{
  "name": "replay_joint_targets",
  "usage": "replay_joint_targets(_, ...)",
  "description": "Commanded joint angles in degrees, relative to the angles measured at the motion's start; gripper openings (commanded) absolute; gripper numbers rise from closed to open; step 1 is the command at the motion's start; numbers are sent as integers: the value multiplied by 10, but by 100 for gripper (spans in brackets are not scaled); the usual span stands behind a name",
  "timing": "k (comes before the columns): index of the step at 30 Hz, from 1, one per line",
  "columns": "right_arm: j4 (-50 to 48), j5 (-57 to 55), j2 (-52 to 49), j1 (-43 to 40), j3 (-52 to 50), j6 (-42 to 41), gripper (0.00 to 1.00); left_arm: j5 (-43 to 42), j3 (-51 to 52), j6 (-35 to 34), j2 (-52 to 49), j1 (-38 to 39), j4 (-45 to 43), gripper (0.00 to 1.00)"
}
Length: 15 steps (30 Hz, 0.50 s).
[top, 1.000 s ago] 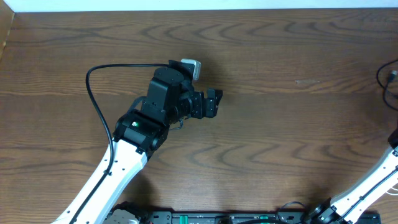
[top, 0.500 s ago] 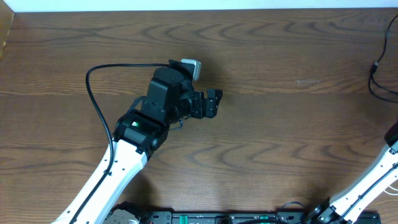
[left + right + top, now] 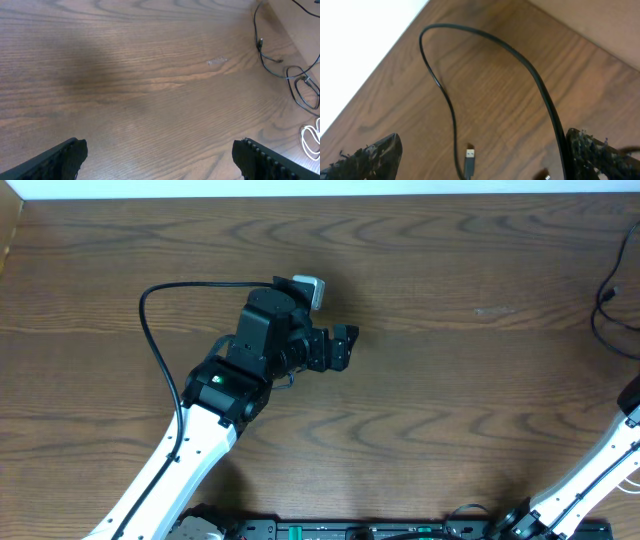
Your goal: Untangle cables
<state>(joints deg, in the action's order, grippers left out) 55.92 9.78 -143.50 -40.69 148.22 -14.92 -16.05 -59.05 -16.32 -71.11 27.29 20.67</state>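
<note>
The cables lie at the table's far right. In the overhead view a black cable [image 3: 603, 298] and a bit of white cable show at the right edge. In the left wrist view a black cable [image 3: 259, 44], a black coil [image 3: 306, 93] and a white cable [image 3: 313, 138] lie far right. My left gripper [image 3: 343, 345] [image 3: 162, 161] stands open over bare wood, far from them. My right gripper [image 3: 485, 156] is open above a looping black cable [image 3: 451, 112], whose USB plug [image 3: 469, 153] lies between the fingers. That loop's other side runs close by the right finger [image 3: 600, 152].
The left arm's own thick black wire [image 3: 150, 330] arcs beside it. The right arm [image 3: 598, 472] leaves the overhead view at the right edge, its gripper out of that frame. The table's far edge [image 3: 320, 195] borders a white surface.
The black cable at the overhead view's right edge has shifted and now lies looser on the table. The left arm has not moved.
</note>
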Motion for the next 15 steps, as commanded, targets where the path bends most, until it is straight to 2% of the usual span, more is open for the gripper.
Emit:
replay_joint_targets(1,9,-38,45,6,10,-5,99,-5,-1,16,7,1,3,98)
replay_joint_targets(6,37,-113,123,11,10,-13,99,-5,-1,17,7,1,5,98)
replay_joint_targets(12,101,-165,205,9,10,-95,99,-4,-1,19,7,1,13,98)
replay_joint_targets(15,159,-218,237,12,10,-128,99,-4,-1,43,7,1,19,98)
